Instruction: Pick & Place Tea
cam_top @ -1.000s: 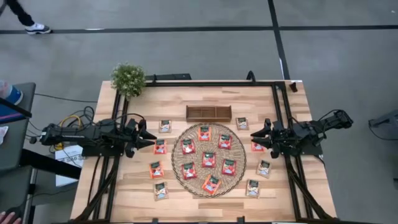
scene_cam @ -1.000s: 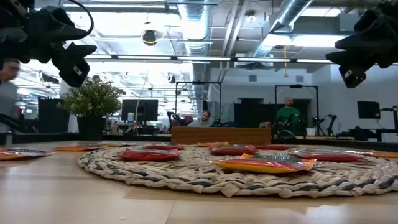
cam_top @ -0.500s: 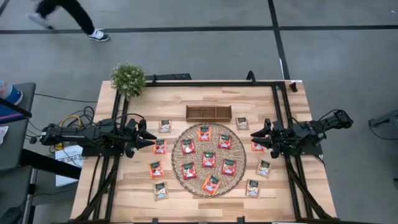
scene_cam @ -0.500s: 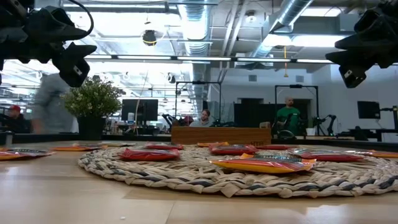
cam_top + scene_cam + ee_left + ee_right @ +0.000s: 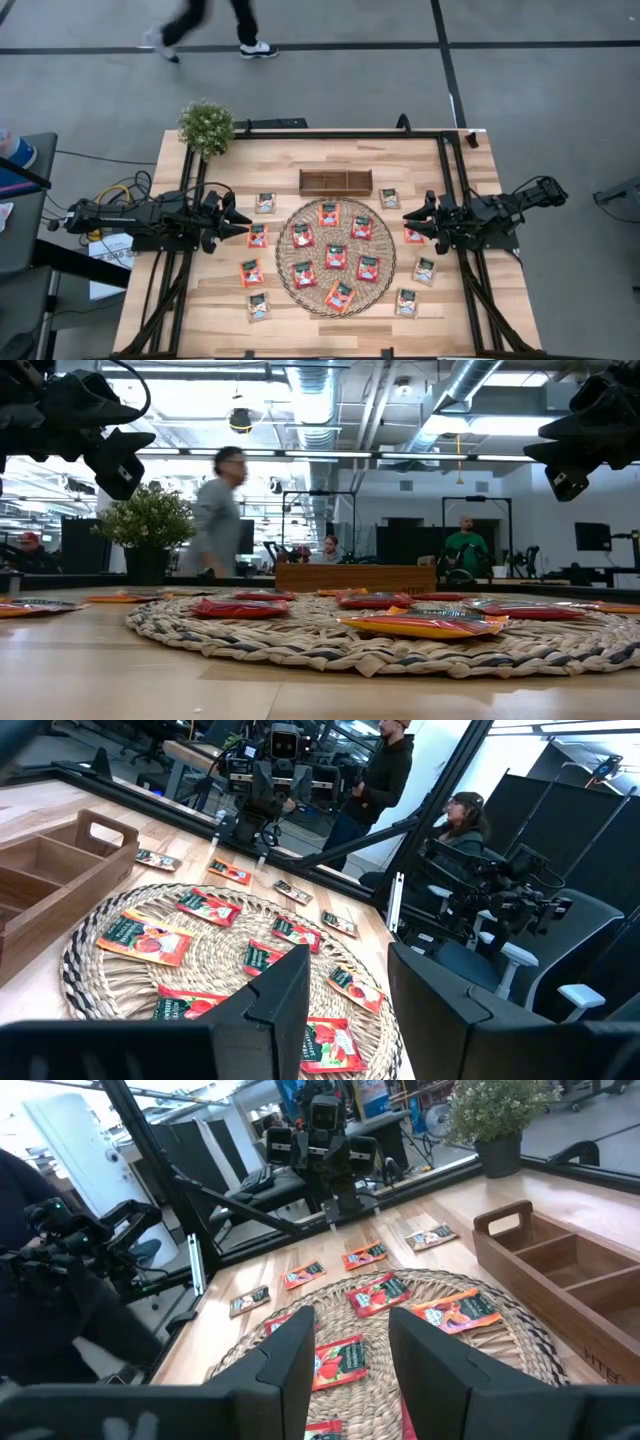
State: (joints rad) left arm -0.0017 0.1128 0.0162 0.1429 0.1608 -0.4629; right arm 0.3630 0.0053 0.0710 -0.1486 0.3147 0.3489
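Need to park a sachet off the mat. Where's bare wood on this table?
Bare wood: the strip along the near edge below the woven mat, and the far corners either side of the wooden tray. Crowded: the mat and both flanks, dotted with tea sachets.

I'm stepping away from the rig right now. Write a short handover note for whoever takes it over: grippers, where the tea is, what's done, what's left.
Left gripper: open, empty, raised off the table at the left edge of the woven mat.
Right gripper: open, empty, raised at the mat's right edge.
Tea: seven red-orange sachets lie on the mat; more red-orange and pale sachets lie on the table on both sides of it.
Wooden tray: behind the mat, all three slots empty.
Done: nothing visibly placed.
Left: every sachet is unpicked.
A person is passing behind the table.
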